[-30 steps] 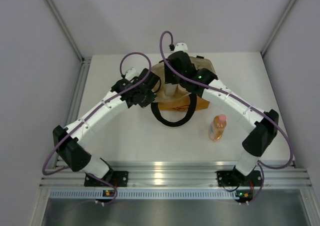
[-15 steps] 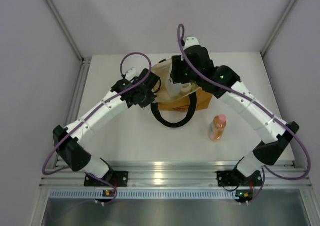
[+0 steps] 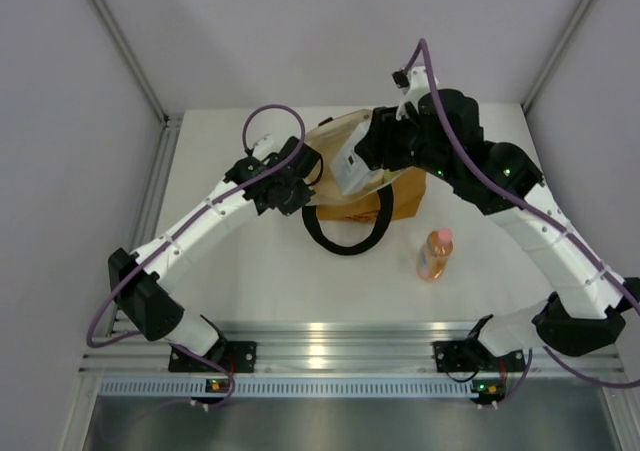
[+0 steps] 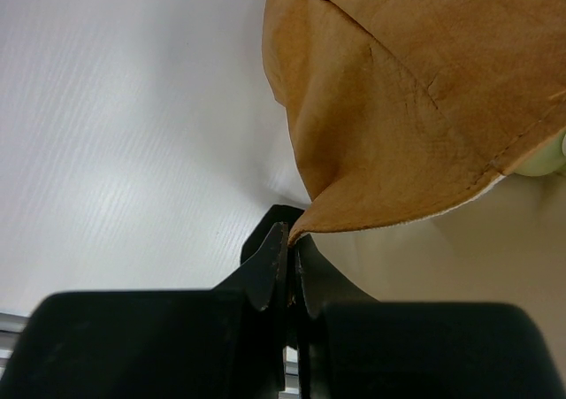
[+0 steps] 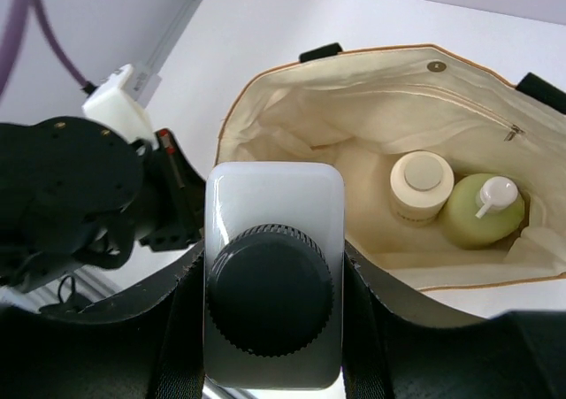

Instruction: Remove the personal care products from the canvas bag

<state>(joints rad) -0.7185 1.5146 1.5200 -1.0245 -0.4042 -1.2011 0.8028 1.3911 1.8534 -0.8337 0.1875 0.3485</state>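
So, the right gripper (image 3: 368, 159) is clamped on the white bottle with the dark ribbed cap (image 5: 271, 290), one black finger on each side of it. It's holding the bottle up over the open mouth of the canvas tote bag (image 3: 402, 203). The bottle has a label on its side, but it's too small to read from the overhead camera.

The left gripper (image 4: 289, 244) has its fingers pinched together on a corner of the tote's mustard-tan rim, at the bag's left side.

Looking down into the bag from the right wrist camera, there are two bottles in there against the cream lining. The cream bottle with the cream lid (image 5: 422, 185) and the yellow-green bottle with the white pump cap (image 5: 485, 209) stand side by side, touching, in the right-hand end. I can also see a zipper and a metal snap (image 5: 434, 65) along the inside wall.

The orange bottle with the pink cap (image 3: 434, 254) stands upright on the white table (image 3: 250, 261), near the tote's right front corner. There's red lettering on the front of the bag, but I can't make it out. One black loop handle (image 3: 345, 239) flops onto the table in front.
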